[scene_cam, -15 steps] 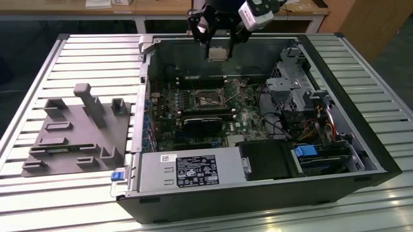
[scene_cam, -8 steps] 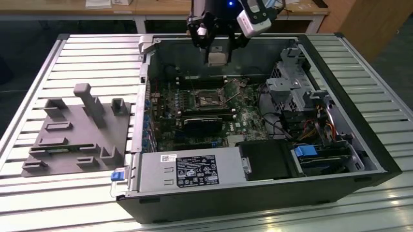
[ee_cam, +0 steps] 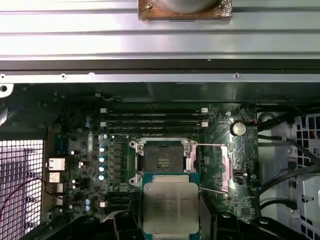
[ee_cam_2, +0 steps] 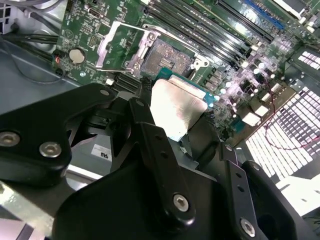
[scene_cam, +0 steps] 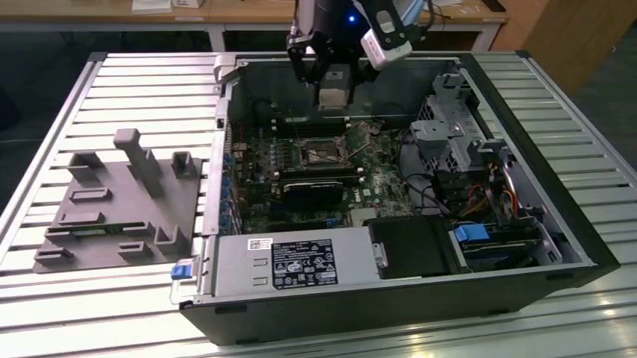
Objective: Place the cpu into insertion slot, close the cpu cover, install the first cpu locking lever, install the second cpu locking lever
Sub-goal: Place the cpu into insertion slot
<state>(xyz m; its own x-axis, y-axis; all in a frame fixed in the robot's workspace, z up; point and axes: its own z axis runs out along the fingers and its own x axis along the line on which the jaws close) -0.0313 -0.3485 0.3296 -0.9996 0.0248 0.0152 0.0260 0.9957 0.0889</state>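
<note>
My gripper (scene_cam: 333, 103) hangs over the motherboard inside the open computer case, shut on the cpu (ee_cam_2: 177, 106), a flat square chip with a pale silver top. In the first wrist view the cpu (ee_cam: 170, 204) sits between my black fingers (ee_cam: 125, 225), above and a little short of the insertion slot (ee_cam: 162, 161). The insertion slot (ee_cam_2: 162, 60) is bare, with its dark contact field showing. The cpu cover (ee_cam_2: 116, 47) is swung open beside the slot, a thin silver frame with a square window. Two thin lever rods (ee_cam: 212, 146) lie along the cpu cover (ee_cam: 216, 169).
The case (scene_cam: 538, 134) lies open on a slatted metal table (scene_cam: 149, 89). Memory slots (ee_cam: 152, 119) run beside the socket. A black block (scene_cam: 310, 192), a power supply (scene_cam: 289, 265) and a drive cage with cables (scene_cam: 453, 142) fill the case. A grey fixture (scene_cam: 124, 201) stands at the exterior view's left.
</note>
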